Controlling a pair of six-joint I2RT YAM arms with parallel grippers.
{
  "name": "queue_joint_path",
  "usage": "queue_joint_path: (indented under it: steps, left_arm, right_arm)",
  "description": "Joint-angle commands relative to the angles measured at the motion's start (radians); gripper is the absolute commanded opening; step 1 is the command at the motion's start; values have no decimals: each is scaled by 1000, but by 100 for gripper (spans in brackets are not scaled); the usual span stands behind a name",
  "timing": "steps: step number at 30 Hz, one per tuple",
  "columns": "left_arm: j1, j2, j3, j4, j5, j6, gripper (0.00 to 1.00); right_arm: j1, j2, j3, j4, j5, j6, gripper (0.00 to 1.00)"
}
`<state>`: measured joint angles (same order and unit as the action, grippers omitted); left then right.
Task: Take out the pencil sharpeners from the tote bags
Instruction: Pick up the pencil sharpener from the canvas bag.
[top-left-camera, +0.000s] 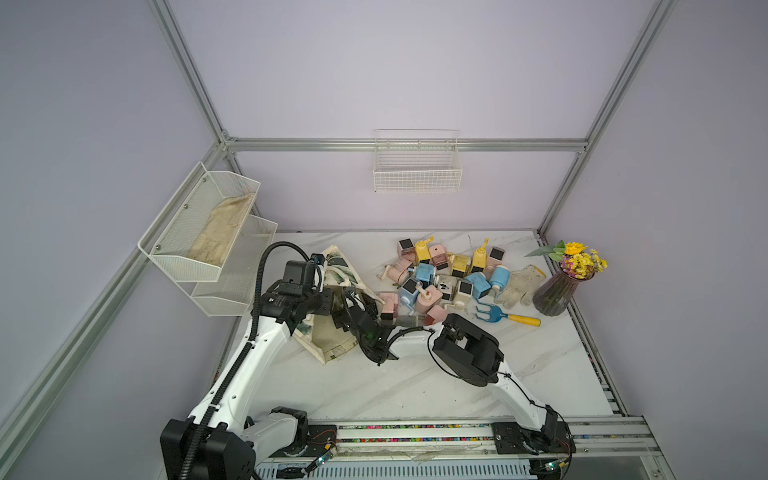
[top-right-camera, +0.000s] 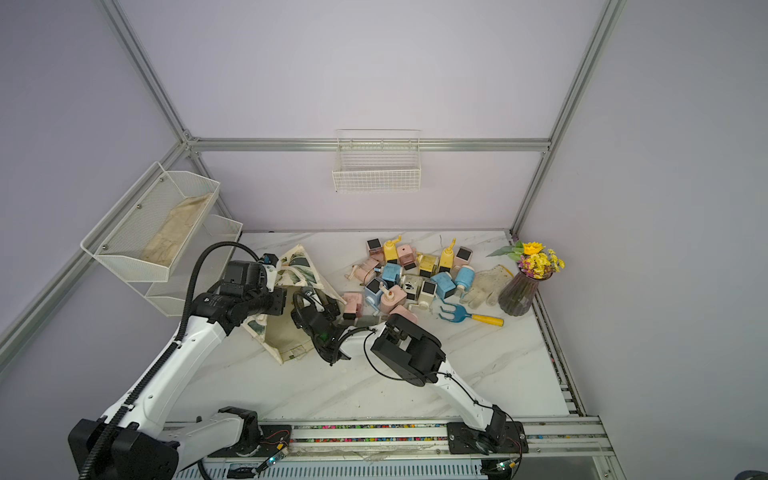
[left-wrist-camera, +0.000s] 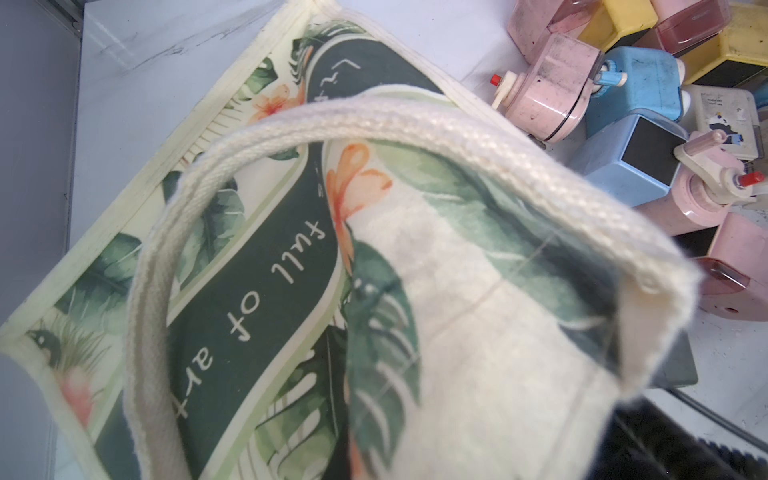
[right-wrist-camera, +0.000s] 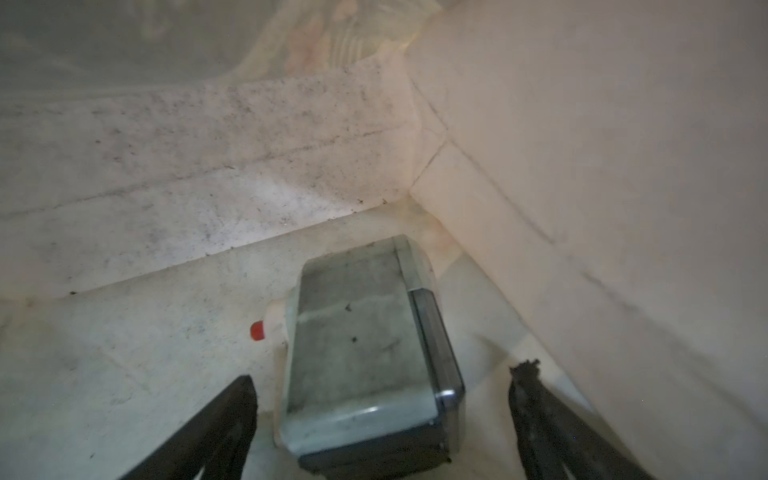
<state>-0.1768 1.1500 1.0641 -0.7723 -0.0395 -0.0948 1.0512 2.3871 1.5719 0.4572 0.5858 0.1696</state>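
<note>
The cream tote bag (top-left-camera: 332, 336) with a green leafy print lies on its side at the table's left, and its print fills the left wrist view (left-wrist-camera: 291, 249). My left gripper (top-left-camera: 329, 305) is shut on the bag's raised rim; cloth hides its fingers in the wrist view. My right gripper (right-wrist-camera: 386, 399) is inside the bag, open, its black fingers (right-wrist-camera: 241, 415) on either side of a pale green pencil sharpener (right-wrist-camera: 361, 353) with a red knob, not touching it. In both top views it reaches into the bag's mouth (top-right-camera: 316, 309). Several pencil sharpeners (top-left-camera: 440, 274) lie piled outside.
Right of the pile lie a dirty white glove (top-left-camera: 519, 284) and a blue hand rake with a yellow handle (top-left-camera: 503, 316). A vase of flowers (top-left-camera: 557, 291) stands at the right edge. Mesh shelves (top-left-camera: 199, 232) hang on the left wall, a wire basket (top-left-camera: 417, 166) on the back wall.
</note>
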Motion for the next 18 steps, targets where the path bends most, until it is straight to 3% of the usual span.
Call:
queue_joint_path:
  steps: [1,3,7,14,18]
  left_arm:
    - [13,-19,37,11,15,-23,0]
    - [13,-18,36,12,15,-22,0]
    - [14,-15,35,13,15,-22,0]
    - [14,-12,34,12,15,-20,0]
    - [15,-10,33,12,14,-20,0]
  right_arm:
    - [-23,52,36,38,-134,-77,88]
    - [-27,60,36,55,-210,-110,82]
    - [-37,76,50,73,-256,-144,62]
    - [-39,64,35,154,-331,-181,39]
    - [-40,37,-1,182,-347,-183,35]
